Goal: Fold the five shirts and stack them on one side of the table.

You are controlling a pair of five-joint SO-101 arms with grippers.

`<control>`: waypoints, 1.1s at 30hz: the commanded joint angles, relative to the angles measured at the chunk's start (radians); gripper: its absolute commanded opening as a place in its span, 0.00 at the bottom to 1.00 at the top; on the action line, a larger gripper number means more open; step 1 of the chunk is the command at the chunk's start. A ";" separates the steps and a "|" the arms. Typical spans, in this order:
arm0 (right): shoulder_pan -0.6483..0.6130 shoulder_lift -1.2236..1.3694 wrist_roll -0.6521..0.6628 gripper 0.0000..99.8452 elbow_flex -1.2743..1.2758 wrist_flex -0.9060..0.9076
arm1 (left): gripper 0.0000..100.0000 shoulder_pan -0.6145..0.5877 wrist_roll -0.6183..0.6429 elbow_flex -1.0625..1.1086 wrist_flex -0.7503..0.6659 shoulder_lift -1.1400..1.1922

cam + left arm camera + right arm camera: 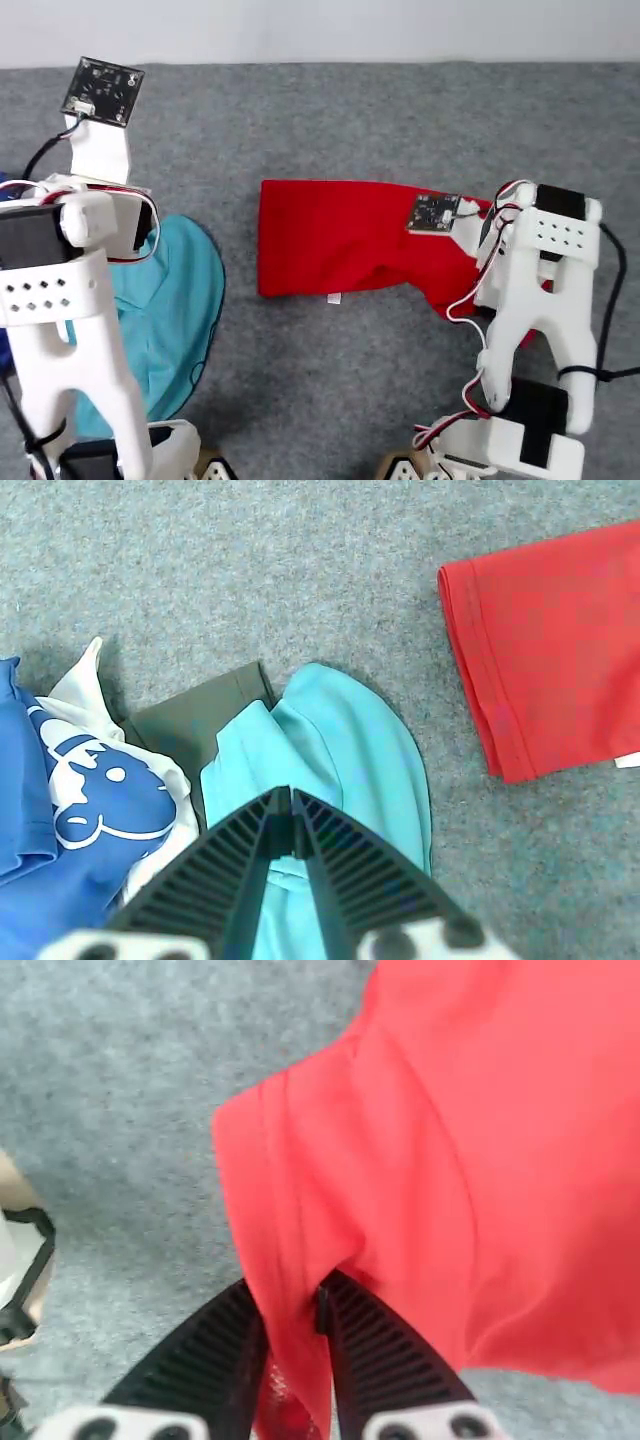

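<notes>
A red shirt lies partly folded in the middle of the grey table, its right end bunched under the right arm. My right gripper is shut on a fold of that red shirt, pinching the cloth between its black fingers. On the left a teal shirt lies crumpled beside the left arm. My left gripper hangs shut above the teal shirt, holding nothing. Next to it lie an olive shirt, a white shirt with a blue print and a blue shirt.
The table is covered in grey carpet, with open room at the back and between the teal and red shirts. A white wall edge runs along the far side. The white arm bases stand at the front edge.
</notes>
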 commanded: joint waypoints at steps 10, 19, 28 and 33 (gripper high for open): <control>-0.012 0.134 0.017 0.01 -0.020 -0.312 | 0.01 -0.005 -0.011 -0.008 0.002 -0.028; -0.013 0.363 -0.005 0.04 -0.264 -0.400 | 0.01 -0.003 -0.011 -0.008 0.002 -0.028; -0.028 0.587 -0.316 0.30 -0.578 -0.390 | 0.01 0.000 -0.011 -0.007 0.002 -0.026; -0.070 0.639 -0.358 0.30 -0.597 -0.390 | 0.01 0.000 -0.011 -0.007 0.002 -0.026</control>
